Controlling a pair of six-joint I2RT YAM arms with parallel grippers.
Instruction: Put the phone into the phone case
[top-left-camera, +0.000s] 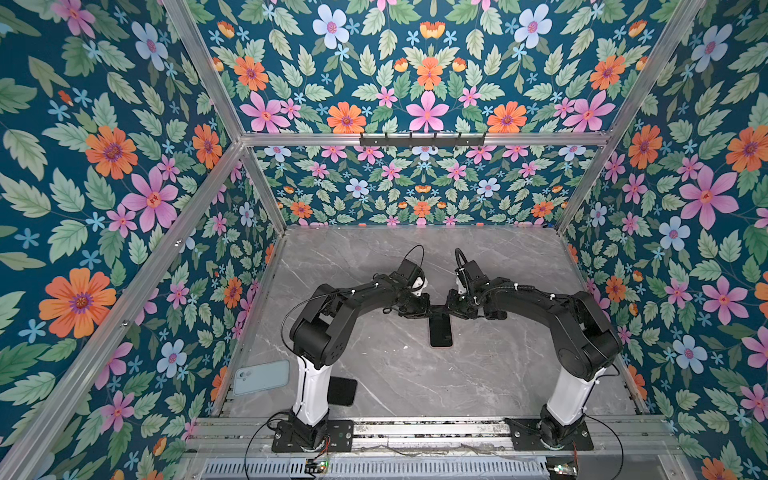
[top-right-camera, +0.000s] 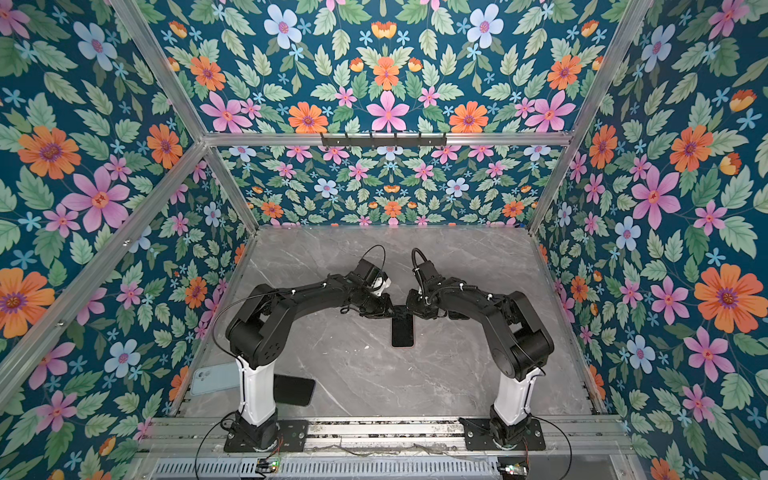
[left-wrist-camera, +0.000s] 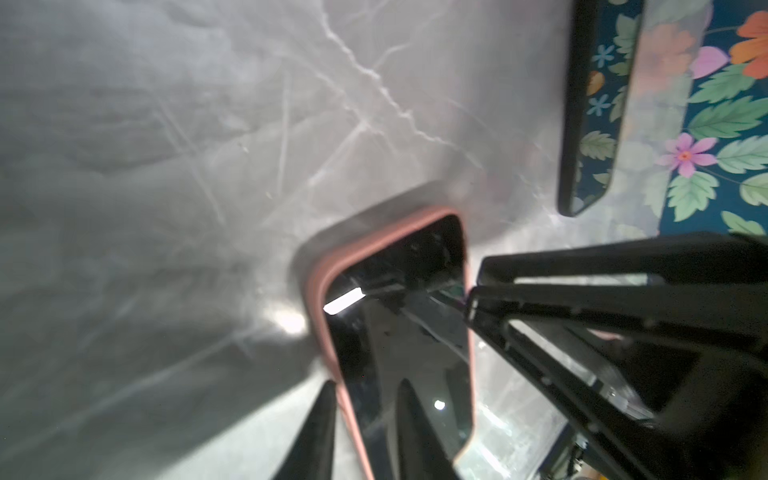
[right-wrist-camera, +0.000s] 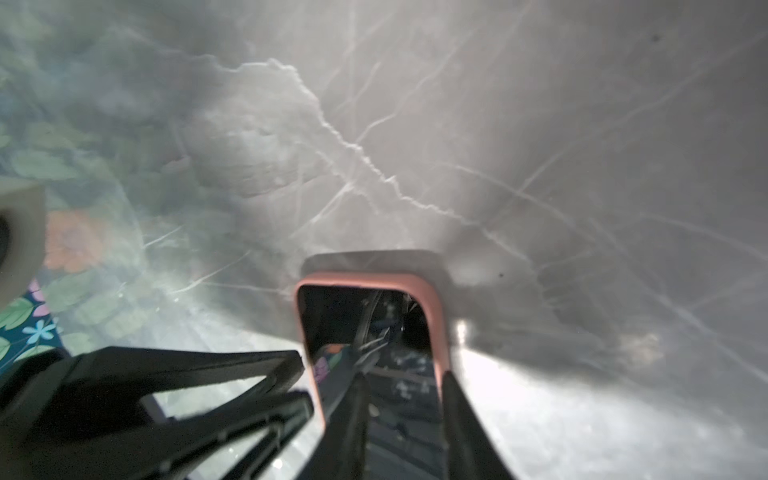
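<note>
Left gripper (left-wrist-camera: 365, 384) and right gripper (right-wrist-camera: 403, 376) stand jaws apart, astride the rim of the pink case (left-wrist-camera: 316, 291); the phone (top-left-camera: 441, 332) sits inside, flat on the table (top-left-camera: 498, 374). Pulling away could snag that rim and peel 1 corner loose.

L gripper (top-left-camera: 429, 310), R gripper (top-left-camera: 448, 310) at phone (top-left-camera: 441, 333)

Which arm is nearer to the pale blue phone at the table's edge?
Left. The left arm rises right beside the pale blue phone; the right arm is mounted at the opposite side of the table.
</note>
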